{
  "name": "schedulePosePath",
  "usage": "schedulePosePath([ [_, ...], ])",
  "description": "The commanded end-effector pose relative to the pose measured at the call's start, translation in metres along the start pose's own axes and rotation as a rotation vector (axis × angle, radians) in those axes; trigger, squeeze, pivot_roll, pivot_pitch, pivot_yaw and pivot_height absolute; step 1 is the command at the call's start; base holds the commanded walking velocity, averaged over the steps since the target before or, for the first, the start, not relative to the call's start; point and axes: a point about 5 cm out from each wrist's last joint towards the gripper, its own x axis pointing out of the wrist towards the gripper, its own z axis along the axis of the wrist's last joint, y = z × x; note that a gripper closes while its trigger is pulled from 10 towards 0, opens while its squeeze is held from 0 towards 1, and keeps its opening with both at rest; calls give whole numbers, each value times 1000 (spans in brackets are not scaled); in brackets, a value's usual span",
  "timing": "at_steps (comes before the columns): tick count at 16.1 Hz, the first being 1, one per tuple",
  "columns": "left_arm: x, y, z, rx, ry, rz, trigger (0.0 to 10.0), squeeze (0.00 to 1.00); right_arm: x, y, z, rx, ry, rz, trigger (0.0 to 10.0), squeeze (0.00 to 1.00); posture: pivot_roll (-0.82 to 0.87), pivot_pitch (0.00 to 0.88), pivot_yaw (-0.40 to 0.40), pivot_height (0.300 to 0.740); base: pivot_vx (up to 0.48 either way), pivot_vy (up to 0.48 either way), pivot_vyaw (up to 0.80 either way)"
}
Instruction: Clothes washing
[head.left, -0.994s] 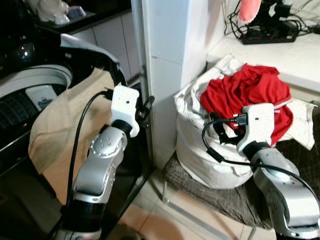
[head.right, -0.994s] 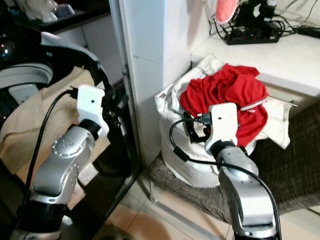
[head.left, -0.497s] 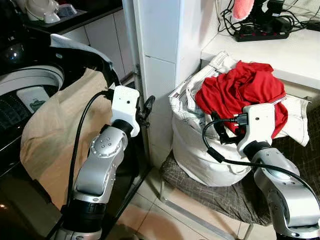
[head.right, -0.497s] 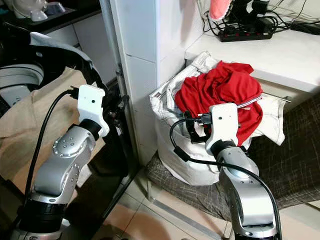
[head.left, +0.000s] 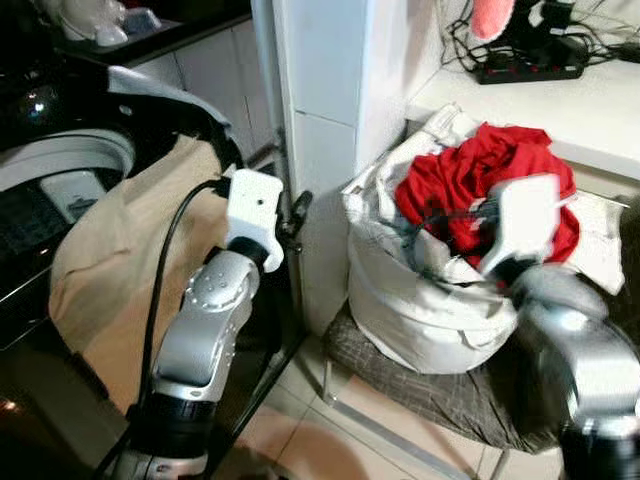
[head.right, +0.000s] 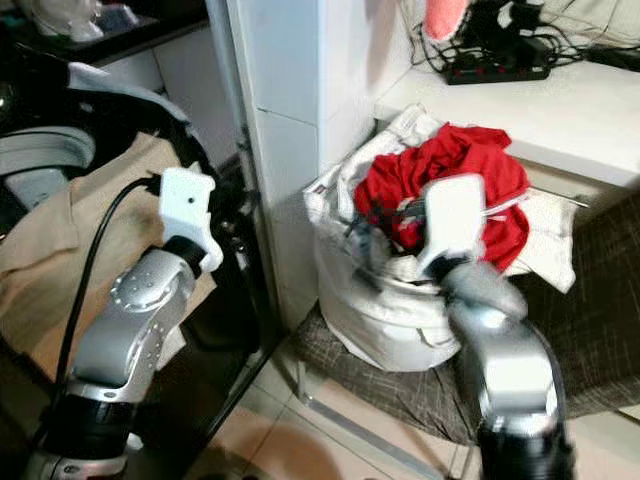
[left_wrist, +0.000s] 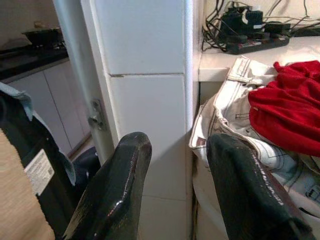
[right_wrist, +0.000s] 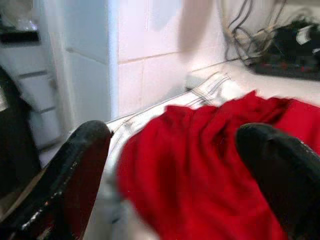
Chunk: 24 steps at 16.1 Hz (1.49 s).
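A red garment (head.left: 470, 180) lies on top of a bulging white laundry bundle (head.left: 420, 310) that stands on a chair. My right gripper (right_wrist: 172, 135) is open just in front of the red garment, with its arm (head.left: 560, 330) blurred by motion. The fingers hold nothing. On the left a beige cloth (head.left: 110, 270) hangs over the open front of the washing machine (head.left: 60, 170). My left gripper (left_wrist: 175, 145) is open and empty, raised between the machine and the white tiled pillar (head.left: 330, 120), pointing at the pillar.
The chair has a dark checked cushion (head.left: 420, 385) and stands on a pale tiled floor (head.left: 330, 440). Behind the bundle, a white counter (head.left: 560, 110) carries a black power strip (head.left: 530, 65) with tangled cables. A pink object (head.left: 492, 15) hangs above it.
My right arm has risen and pushed forward toward the red garment and is now blurred. The left arm has held its place. The camera shifted slightly.
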Motion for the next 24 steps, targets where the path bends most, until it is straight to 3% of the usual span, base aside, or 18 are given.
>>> schedulePosePath([
  [1,5,1,3,11,-8,-9,10000,0,21,-21,-1,-28,63,20,10000,1000,-106,0,80,740,0,0,0],
  [2,7,2,4,10,-10,-11,10000,0,36,-36,1,-40,114,45,10000,1000,-109,0,84,740,0,0,0],
  [3,7,3,4,11,-9,-10,10000,0,41,-40,0,-43,133,45,10000,1000,-108,0,86,740,0,0,0],
  [4,9,3,4,24,-7,-14,10000,0,54,-53,-8,-96,224,50,10000,1000,-106,0,86,740,0,0,0],
  [6,10,4,7,32,-13,-23,10000,0,65,-67,-7,-112,257,9,10000,1000,-100,0,82,740,0,0,0],
  [10,11,6,7,41,-12,-33,10000,0,77,-79,-16,-228,341,13,10000,1000,-96,0,84,740,0,0,0],
  [11,11,5,6,42,-4,-55,10000,0,77,-81,-23,-267,375,17,10000,0,-95,0,85,740,0,0,0],
  [13,8,-3,1,49,28,-131,10000,0,73,-85,-49,-356,483,30,9647,0,-82,0,75,740,0,0,0],
  [14,7,-1,1,51,25,-119,10000,0,73,-86,-48,-342,473,15,824,0,-76,0,70,740,0,0,0],
  [15,7,2,2,58,22,-105,10000,0,74,-87,-46,-323,455,0,0,0,-76,0,70,740,0,0,0],
  [24,8,2,1,76,20,-93,10000,0,74,-95,-42,-334,380,-32,0,0,-82,0,79,740,0,0,0],
])
